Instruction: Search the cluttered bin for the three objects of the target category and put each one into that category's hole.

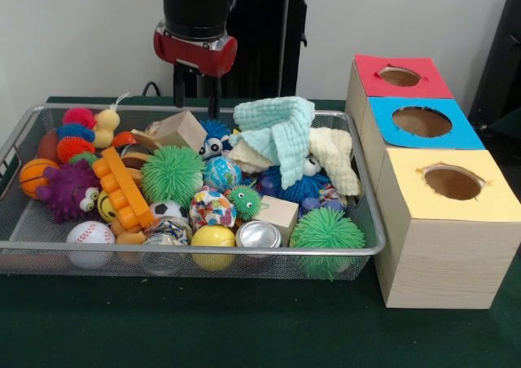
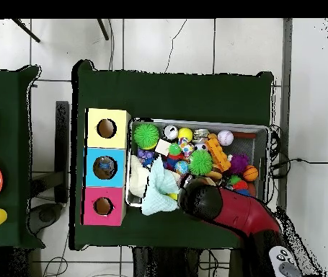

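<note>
bin is being hovered over at its far edge by the gripper, its fingers parted and holding nothing.

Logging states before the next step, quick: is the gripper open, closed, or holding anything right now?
Gripper: fingers apart, open, holding nothing, hanging above the far side of the wire bin.

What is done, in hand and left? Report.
Done: nothing I can confirm; yellow hole, blue hole and red hole show no clear contents. In hand: the gripper hangs open and empty over the bin's far side. Left: apparently all three picks; the bin is full of clutter.
</note>
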Controlling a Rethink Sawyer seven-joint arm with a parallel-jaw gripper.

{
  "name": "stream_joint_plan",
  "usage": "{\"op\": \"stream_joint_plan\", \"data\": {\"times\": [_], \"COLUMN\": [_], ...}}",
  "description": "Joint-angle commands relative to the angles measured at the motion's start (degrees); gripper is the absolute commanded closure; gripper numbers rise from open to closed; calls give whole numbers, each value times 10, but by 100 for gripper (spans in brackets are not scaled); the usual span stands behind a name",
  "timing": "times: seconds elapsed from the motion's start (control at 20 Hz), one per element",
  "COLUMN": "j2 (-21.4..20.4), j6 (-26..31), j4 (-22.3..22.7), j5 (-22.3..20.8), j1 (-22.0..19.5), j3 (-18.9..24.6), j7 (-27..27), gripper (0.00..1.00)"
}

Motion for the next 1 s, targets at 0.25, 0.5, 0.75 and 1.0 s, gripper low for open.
{"op": "stream_joint_plan", "data": {"times": [0.25,0.5,0.75,1.0], "j2": [12,40,49,62], "j6": [39,29,27,46], "j4": [8,-25,-37,-72], "j5": [13,8,7,8], "j1": [-8,-19,-23,-17], "j3": [33,50,55,52], "j7": [52,34,29,25], "gripper": [0,0,0,0]}}
